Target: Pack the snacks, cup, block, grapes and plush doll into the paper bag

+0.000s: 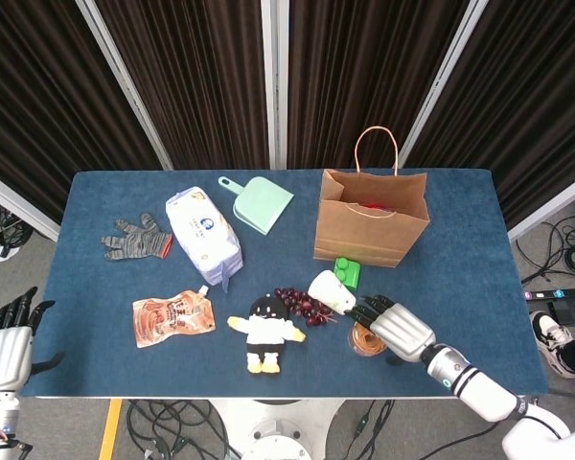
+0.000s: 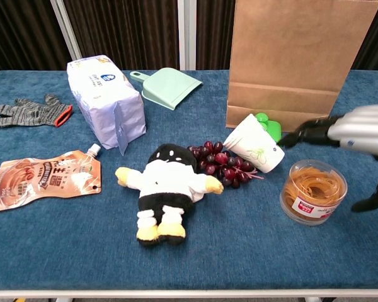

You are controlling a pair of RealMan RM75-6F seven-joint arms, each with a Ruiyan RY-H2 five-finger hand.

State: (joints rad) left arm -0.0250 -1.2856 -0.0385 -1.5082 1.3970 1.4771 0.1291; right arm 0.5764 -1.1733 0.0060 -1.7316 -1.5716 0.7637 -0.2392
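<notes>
Left hand [image 1: 5, 343] hangs off the table's front left corner, fingers apart, holding nothing. On the blue cloth-covered table [image 1: 96, 364], from the left: a grey knit glove [image 1: 134, 240] with red cuff; an orange foil snack pouch [image 1: 172, 317] lying flat; a pale lilac pack of tissues; a mint-green plastic dustpan [image 1: 258, 204] at the rear. Centre front lies a black-and-white plush doll [image 1: 264, 332] on its back, with a bunch of dark red grapes [image 1: 302, 304] touching its right side. A white paper cup [image 1: 331, 291] lies on its side against the grapes, a green block [image 1: 347, 271] just behind it. The brown paper bag [image 1: 369, 219] with loop handle stands upright behind these, something red inside. Right hand [image 1: 395, 324] hovers over a clear tub of rubber bands [image 2: 312, 191], fingers [image 2: 305, 132] spread wide towards the cup, gripping nothing.
</notes>
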